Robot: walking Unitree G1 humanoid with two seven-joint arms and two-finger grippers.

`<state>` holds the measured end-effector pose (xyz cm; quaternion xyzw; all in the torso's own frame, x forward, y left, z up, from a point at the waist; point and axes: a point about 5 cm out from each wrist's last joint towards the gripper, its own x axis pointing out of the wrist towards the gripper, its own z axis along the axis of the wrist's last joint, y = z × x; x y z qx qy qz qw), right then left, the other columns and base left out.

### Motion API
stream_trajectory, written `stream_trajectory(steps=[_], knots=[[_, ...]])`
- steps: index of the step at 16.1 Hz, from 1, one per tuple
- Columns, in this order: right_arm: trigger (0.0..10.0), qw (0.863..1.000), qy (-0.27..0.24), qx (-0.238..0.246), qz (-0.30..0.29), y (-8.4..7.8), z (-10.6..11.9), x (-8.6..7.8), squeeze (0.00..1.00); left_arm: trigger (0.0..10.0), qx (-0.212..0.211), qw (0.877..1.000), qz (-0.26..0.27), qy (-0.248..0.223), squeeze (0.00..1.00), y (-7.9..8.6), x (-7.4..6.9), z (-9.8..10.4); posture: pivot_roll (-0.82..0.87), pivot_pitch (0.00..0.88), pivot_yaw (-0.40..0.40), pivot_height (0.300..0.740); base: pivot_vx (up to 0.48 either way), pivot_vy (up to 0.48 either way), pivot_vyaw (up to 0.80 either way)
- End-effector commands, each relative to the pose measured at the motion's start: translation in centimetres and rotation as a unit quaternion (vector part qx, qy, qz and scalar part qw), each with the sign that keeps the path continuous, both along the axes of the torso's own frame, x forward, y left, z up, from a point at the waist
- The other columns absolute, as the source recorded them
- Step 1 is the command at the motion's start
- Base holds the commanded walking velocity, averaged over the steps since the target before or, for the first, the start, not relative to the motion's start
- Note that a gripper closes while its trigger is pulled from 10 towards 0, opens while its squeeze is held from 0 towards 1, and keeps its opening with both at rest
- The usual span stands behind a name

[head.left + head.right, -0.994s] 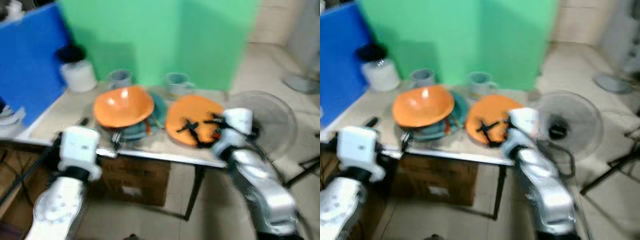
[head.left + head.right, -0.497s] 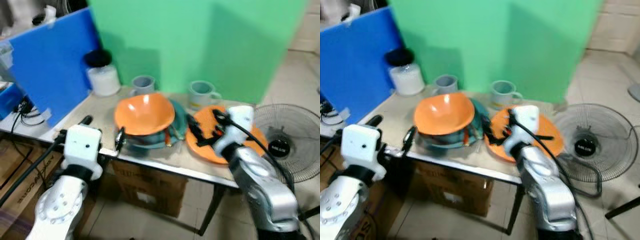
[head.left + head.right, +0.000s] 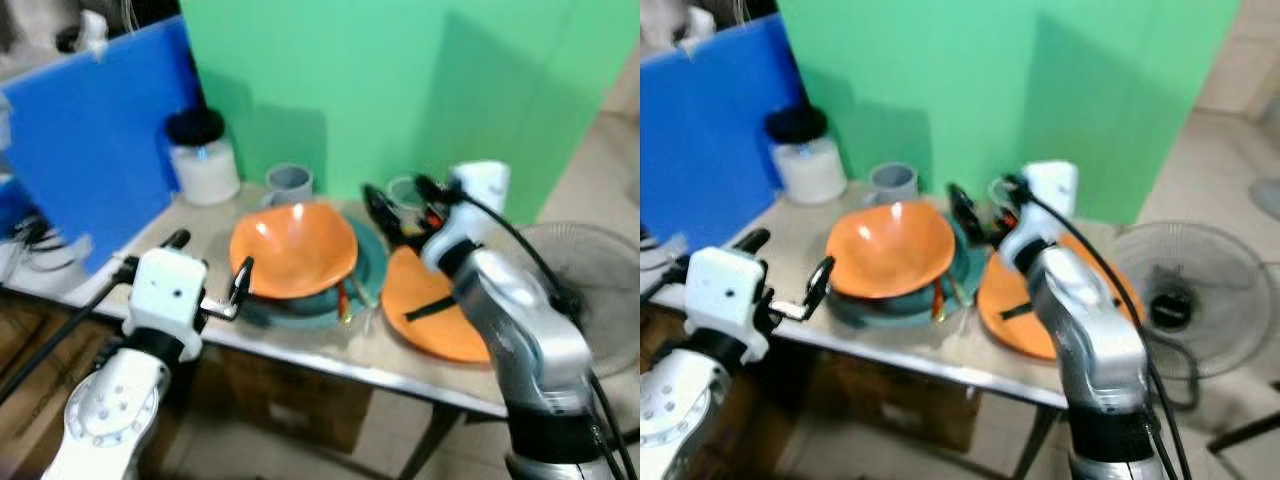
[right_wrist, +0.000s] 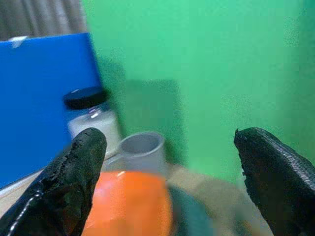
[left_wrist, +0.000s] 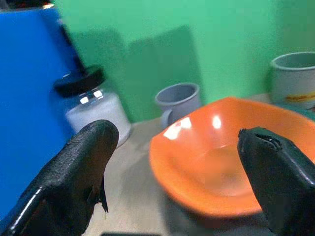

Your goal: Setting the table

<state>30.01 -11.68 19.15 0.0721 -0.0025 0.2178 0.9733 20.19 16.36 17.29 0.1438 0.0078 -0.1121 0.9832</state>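
Head view: my right gripper (image 3: 400, 212) has lifted off the orange plate (image 3: 440, 318), now below it, fingers spread and empty, so that plate looks placed. My left gripper (image 3: 210, 275) hovers just short of the orange bowl (image 3: 292, 250). Left wrist: fingers (image 5: 78, 172) wide, empty, bowl dead ahead. Right wrist: grey mug (image 4: 140, 150) ahead, beyond my open fingers.

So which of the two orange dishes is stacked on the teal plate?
The deep orange bowl, in front of the left pincer, sits on the teal plate. The flat orange plate lies directly on the table, below the right arm.
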Motion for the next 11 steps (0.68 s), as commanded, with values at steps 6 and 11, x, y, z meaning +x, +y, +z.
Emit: stream_trajectory(steps=[6, 11], knots=[[10.0, 0.996, 0.005, -0.080, -0.032, -3.0, -0.5, 5.7, 1.00, 10.0, -0.010, 0.993, -0.117, 0.013, 0.23, -1.7, 1.2, 0.7, 0.01, 0.000, 0.045, 0.740, 0.154, 0.000, 0.00], [10.0, 0.992, 0.033, -0.109, -0.062, -5.1, -1.4, 8.9, 1.00, 10.0, -0.030, 0.979, -0.200, 0.023, 0.24, -2.9, 1.0, 1.4, 0.00, 0.005, 0.043, 0.740, 0.000, 0.000, 0.00]])
